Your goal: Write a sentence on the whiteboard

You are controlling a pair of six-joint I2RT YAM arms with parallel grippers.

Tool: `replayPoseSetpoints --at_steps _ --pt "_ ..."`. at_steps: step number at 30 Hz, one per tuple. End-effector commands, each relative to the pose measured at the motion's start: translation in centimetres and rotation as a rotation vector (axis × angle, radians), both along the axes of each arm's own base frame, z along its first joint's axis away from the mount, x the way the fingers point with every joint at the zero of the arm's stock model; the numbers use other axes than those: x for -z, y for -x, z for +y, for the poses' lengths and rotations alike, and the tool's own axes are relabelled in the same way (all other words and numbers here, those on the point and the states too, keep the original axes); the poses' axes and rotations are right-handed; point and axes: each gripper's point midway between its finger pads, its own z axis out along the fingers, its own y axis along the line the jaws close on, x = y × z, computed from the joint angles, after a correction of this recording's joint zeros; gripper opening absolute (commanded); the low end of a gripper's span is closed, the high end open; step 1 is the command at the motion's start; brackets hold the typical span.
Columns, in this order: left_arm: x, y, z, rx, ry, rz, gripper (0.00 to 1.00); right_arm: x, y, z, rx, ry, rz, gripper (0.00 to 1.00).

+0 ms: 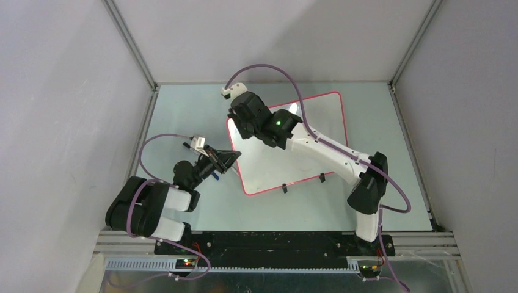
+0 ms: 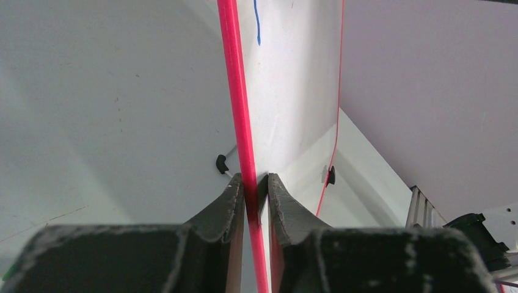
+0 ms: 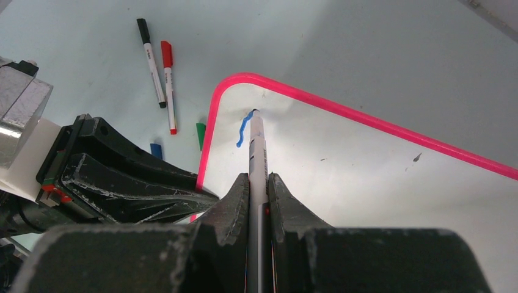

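Observation:
The whiteboard (image 1: 293, 165), glossy white with a red-pink frame, stands at a slant on the table. My left gripper (image 2: 255, 180) is shut on the frame of its left edge (image 2: 235, 91). My right gripper (image 3: 259, 177) is shut on a white marker (image 3: 256, 143), held over the board's far left corner (image 1: 235, 122). The marker's tip touches the board. Of the sentence, only one short blue stroke (image 3: 243, 131) shows beside the tip; that stroke (image 2: 257, 24) also shows in the left wrist view.
A black marker (image 3: 151, 61) and a red marker (image 3: 169, 85) lie on the table left of the board, with a green cap (image 3: 201, 134) and a blue cap (image 3: 156, 149) nearer it. Two black clip feet (image 1: 284, 188) sit on the board's near edge. Grey walls enclose the table.

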Motion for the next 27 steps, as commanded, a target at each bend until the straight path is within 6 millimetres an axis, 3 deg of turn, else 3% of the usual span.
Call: replayPoseSetpoints --at_steps 1,27 --pt "-1.3 0.2 -0.1 0.017 0.001 -0.081 0.16 -1.4 -1.5 -0.7 0.046 -0.017 -0.035 0.00" --pt "-1.5 0.2 -0.1 0.014 0.004 -0.086 0.14 1.0 0.5 -2.2 0.042 0.024 0.025 0.00"
